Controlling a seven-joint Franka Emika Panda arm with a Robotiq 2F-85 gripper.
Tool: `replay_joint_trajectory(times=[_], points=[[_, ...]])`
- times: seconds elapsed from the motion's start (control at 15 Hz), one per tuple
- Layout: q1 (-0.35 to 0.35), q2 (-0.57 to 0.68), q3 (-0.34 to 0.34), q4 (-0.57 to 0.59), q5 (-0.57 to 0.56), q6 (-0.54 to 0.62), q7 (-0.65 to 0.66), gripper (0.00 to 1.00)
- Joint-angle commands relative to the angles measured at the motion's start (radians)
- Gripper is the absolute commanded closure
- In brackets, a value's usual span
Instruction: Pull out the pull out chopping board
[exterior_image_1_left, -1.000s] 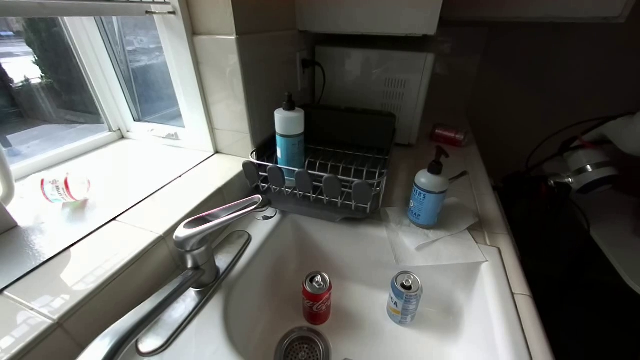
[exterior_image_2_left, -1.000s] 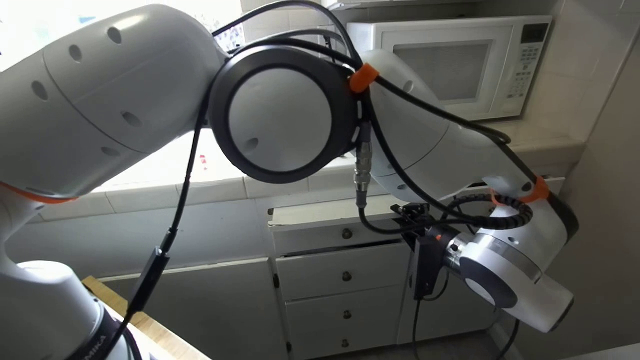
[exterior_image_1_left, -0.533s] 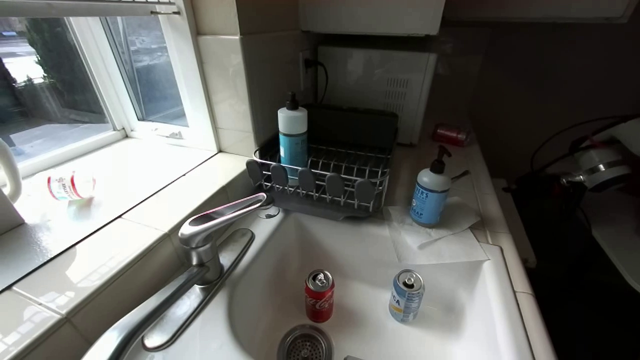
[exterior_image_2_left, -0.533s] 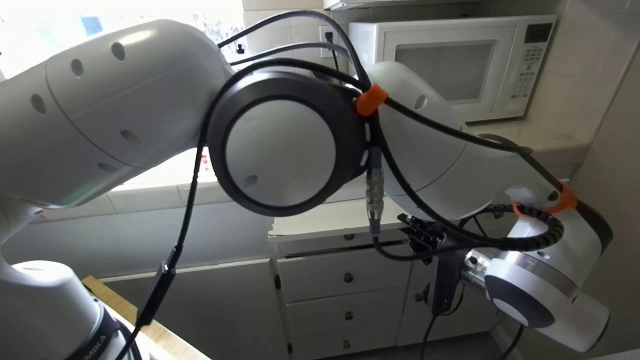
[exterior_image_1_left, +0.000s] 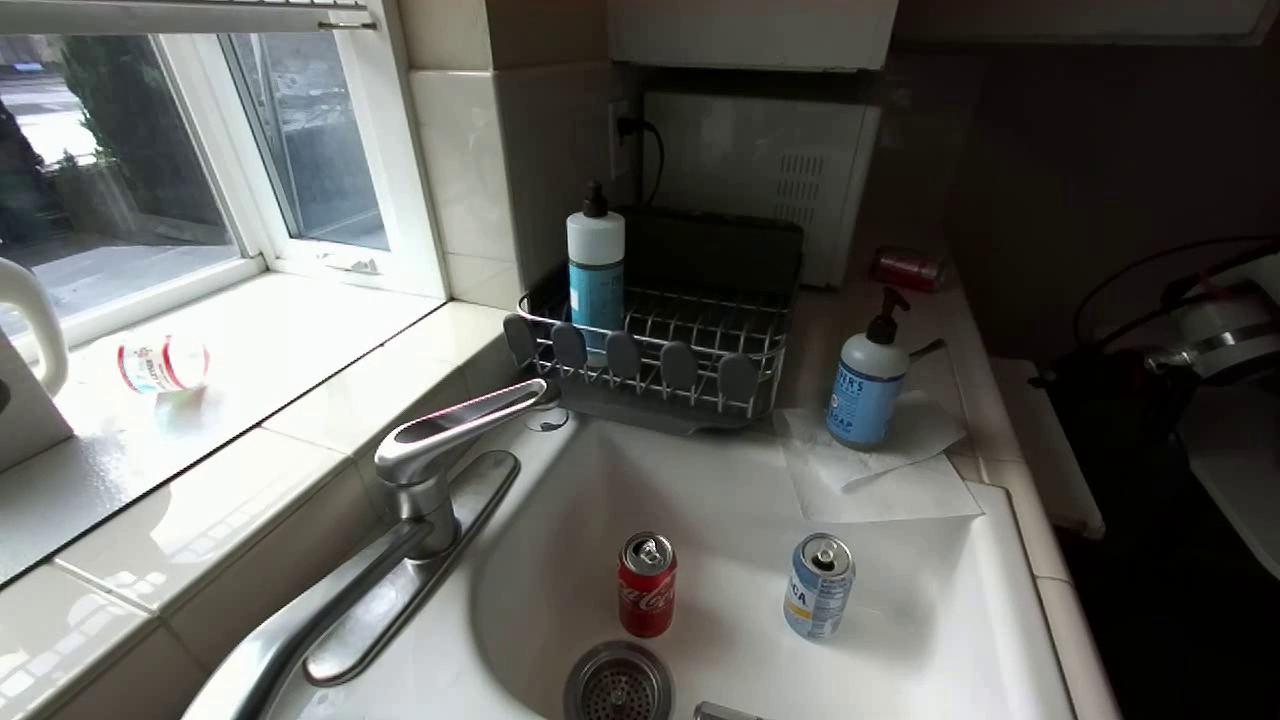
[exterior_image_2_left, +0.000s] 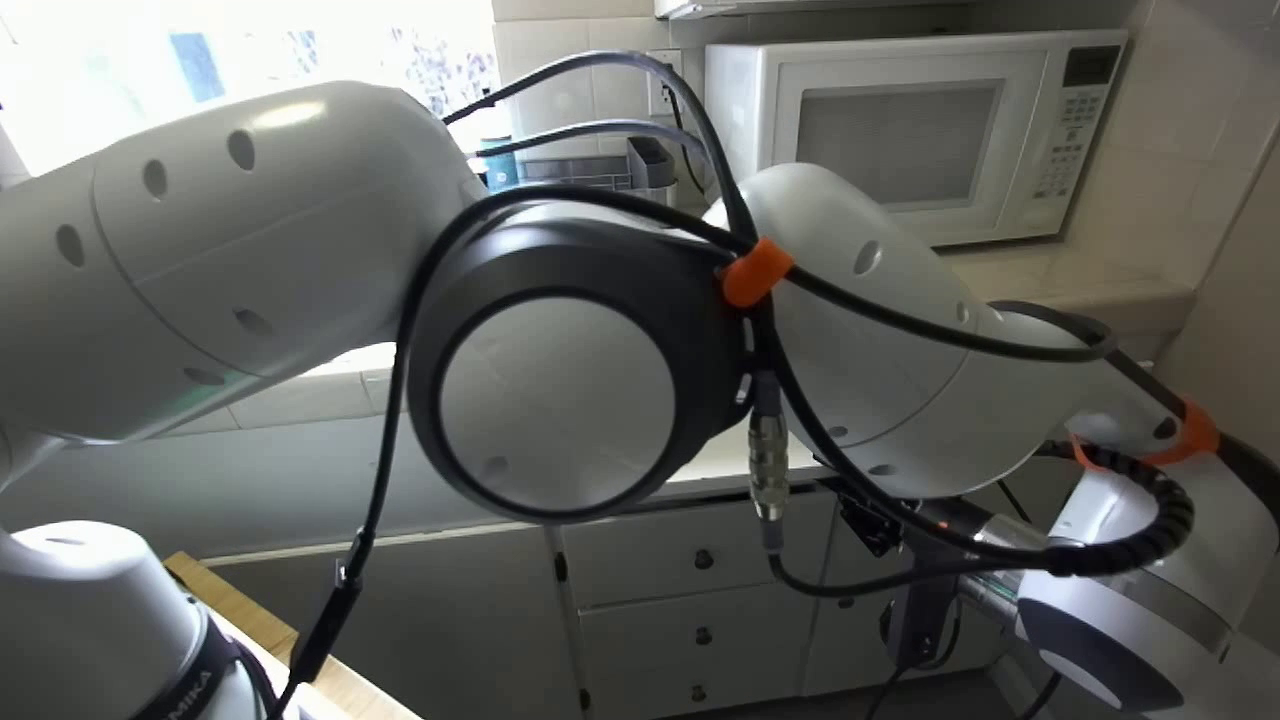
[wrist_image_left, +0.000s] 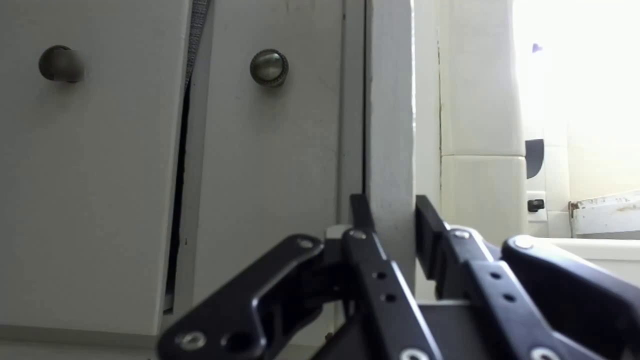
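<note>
With fingers (wrist_image_left: 429, 235) tight against opposite faces of the pull-out chopping board (wrist_image_left: 392, 135), apparently pinching its long front edge, well to one side of the drawer knob (wrist_image_left: 269, 67). Juts partly out below the tiled worktop (wrist_image_left: 482, 100). Probably wants pulling outward, square to that edge; seemingly gripped off-centre, could skew and bind.

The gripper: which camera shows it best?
The wrist view: the gripper is close there, with a finger on each side of the chopping board. In an exterior view the arm hides part of it; in an exterior view, right of the sink, it's hard to make out in the dark.
</note>
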Motion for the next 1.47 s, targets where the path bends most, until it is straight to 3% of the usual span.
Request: replay_joint_trajectory(times=[0.0,0.4,0.47,0.67,0.73,0.93,1.07,1.13,1.4], points=[[-0.093,0.062,0.024,0.172,0.017,0.057,0.055,0.94],[-0.116,0.084,0.038,0.230,-0.012,0.072,0.076,0.94],[-0.121,0.089,0.045,0.238,-0.008,0.074,0.091,0.55],[-0.124,0.123,0.032,0.331,0.053,0.133,0.143,0.36],[-0.146,0.108,0.074,0.332,0.021,0.179,0.156,0.29],[-0.159,0.104,0.089,0.379,-0.039,0.212,0.229,0.05],[-0.158,0.104,0.094,0.410,-0.104,0.193,0.250,0.00],[-0.128,0.077,0.044,0.383,-0.104,0.165,0.226,0.00],[-0.062,-0.014,-0.019,0.304,-0.223,0.178,0.148,0.00]])
